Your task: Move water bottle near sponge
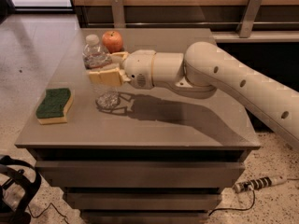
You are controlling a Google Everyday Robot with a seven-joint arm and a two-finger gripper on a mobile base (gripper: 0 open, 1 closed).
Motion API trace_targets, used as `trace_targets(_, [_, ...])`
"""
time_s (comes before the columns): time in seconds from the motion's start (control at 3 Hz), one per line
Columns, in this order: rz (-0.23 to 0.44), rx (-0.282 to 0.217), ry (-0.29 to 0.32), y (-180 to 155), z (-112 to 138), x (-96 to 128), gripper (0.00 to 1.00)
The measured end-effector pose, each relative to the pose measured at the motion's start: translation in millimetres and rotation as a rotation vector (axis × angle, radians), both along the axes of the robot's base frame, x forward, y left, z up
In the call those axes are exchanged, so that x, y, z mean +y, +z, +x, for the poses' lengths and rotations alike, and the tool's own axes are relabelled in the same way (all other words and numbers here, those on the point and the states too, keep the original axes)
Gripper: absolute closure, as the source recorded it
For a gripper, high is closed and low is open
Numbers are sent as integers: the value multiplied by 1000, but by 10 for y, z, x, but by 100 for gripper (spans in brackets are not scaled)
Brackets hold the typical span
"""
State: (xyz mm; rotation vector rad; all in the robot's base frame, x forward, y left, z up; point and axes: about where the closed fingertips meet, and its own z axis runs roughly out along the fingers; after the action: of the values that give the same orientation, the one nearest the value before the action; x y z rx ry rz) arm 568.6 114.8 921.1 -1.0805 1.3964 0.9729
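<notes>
The water bottle (pixel 96 55) is clear and ribbed with a white cap, and stands upright in my grasp. My gripper (pixel 106 66) is shut on its middle, with one tan finger in front and one behind. The bottle's base (pixel 108 100) is at or just above the tabletop; I cannot tell which. The sponge (pixel 54 105), green over yellow, lies flat near the table's left edge, a short way left of the bottle.
A red apple (pixel 112 41) sits on the grey table (pixel 187 120) just behind the bottle. My white arm (pixel 219 78) reaches in from the right. A power strip (pixel 259 183) lies on the floor at right, and black cables (pixel 14 190) at left.
</notes>
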Motion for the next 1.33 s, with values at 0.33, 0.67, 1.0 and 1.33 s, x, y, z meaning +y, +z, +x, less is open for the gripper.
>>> trace_targets(0.33, [14,-16,14,-50,-70,115,100])
trace_targets(0.67, [12,-27,30,-91,-104,200,100])
trace_targets(1.0, [12,-27,34,-84,-115,220,82])
trace_targets(1.33, [12,-28,38,-79,-127,243,58])
